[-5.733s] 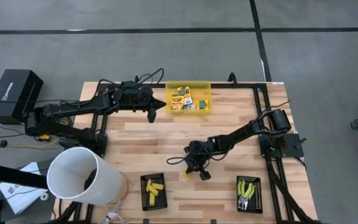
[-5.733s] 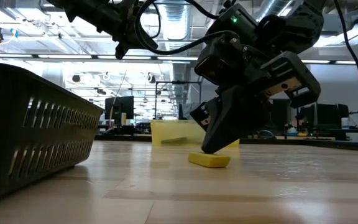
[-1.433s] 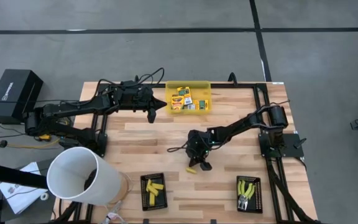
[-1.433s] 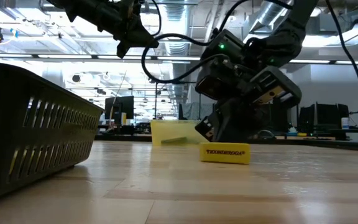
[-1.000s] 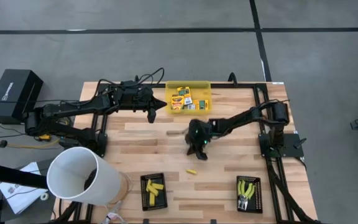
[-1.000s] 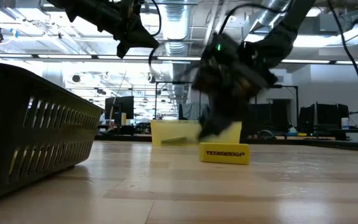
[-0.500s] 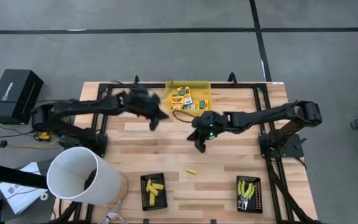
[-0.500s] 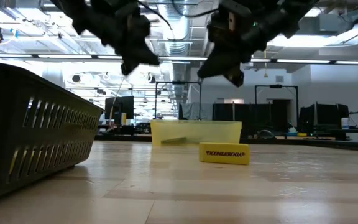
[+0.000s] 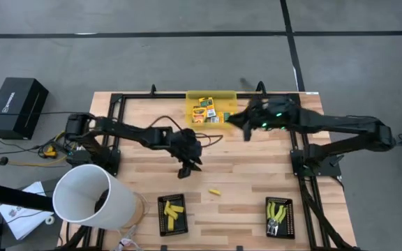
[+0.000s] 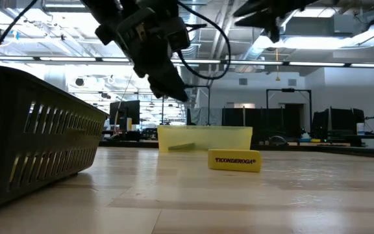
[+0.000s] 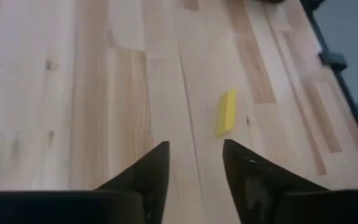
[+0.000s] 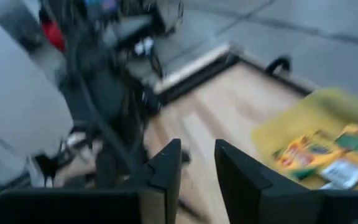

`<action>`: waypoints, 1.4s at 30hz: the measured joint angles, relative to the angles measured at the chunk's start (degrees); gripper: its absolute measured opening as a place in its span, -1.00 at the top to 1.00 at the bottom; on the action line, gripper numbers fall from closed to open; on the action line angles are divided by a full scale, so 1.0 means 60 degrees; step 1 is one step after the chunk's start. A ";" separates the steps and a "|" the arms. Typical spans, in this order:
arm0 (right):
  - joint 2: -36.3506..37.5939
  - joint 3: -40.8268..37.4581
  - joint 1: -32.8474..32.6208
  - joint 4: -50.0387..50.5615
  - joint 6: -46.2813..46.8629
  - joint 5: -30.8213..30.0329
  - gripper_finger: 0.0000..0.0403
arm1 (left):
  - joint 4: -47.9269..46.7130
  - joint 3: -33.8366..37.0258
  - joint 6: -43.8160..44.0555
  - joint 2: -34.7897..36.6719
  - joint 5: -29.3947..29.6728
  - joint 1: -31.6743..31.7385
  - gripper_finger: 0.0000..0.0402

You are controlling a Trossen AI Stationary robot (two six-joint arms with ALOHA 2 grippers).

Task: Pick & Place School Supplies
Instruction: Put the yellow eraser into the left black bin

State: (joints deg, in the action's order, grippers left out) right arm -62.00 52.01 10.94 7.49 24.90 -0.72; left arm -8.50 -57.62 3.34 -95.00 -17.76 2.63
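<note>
Wooden table (image 9: pixel 257 174) has bare boards around left gripper (image 9: pixel 192 166), fingers apart and empty mid-table, right gripper (image 9: pixel 237 123) likewise parted beside the yellow bin (image 9: pixel 227 95) edge, lone yellow stick (image 9: pixel 215 191) just ahead of left gripper.

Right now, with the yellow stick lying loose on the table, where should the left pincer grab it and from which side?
Take the yellow stick at mid-length, across its narrow width, coming from straight above. It stands on its long narrow edge, alone on the bare table, both long sides free. The left pincer is open and empty; little or no turning of the wrist would probably be needed to straddle it.
</note>
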 joint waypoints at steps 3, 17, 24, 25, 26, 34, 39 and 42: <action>0.0802 0.0000 0.0378 0.0057 -0.0002 -0.0128 0.48 | -0.0027 -0.0303 -0.0452 -0.0423 0.0028 -0.0215 0.16; 0.1851 0.0000 0.0798 0.0783 -0.0806 -0.0068 0.09 | -0.0103 -0.1920 -0.1013 -0.2317 -0.0514 -0.0837 0.02; 0.1714 0.0004 0.0756 0.0679 -0.1254 0.0123 0.09 | -0.0099 -0.2053 0.0361 -0.2898 -0.1109 -0.1066 0.02; 0.1704 0.0000 0.0761 0.0700 -0.1308 0.0133 0.10 | -0.0088 -0.2053 0.0504 -0.2952 -0.1109 -0.1119 0.02; 0.1698 -0.0004 0.0761 0.0736 -0.1385 0.0143 0.10 | -0.0079 -0.2053 0.0557 -0.3007 -0.1095 -0.1161 0.02; 0.1698 -0.0004 0.0761 0.0726 -0.1666 0.0153 0.12 | 0.0340 -0.2063 0.0891 -0.3374 -0.0720 -0.1307 0.03; 0.1696 -0.0004 0.0761 0.0800 -0.1871 0.0175 0.10 | 0.0402 -0.2092 0.1106 -0.3552 -0.0502 -0.1300 0.03; 0.1695 -0.0004 0.0761 0.0845 -0.1976 0.0248 0.12 | 0.0574 -0.2090 0.1279 -0.3572 -0.0497 -0.1303 0.03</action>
State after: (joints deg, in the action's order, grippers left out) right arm -51.83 51.99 15.51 12.56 13.05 0.77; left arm -5.06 -70.16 11.01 -116.43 -20.75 -5.19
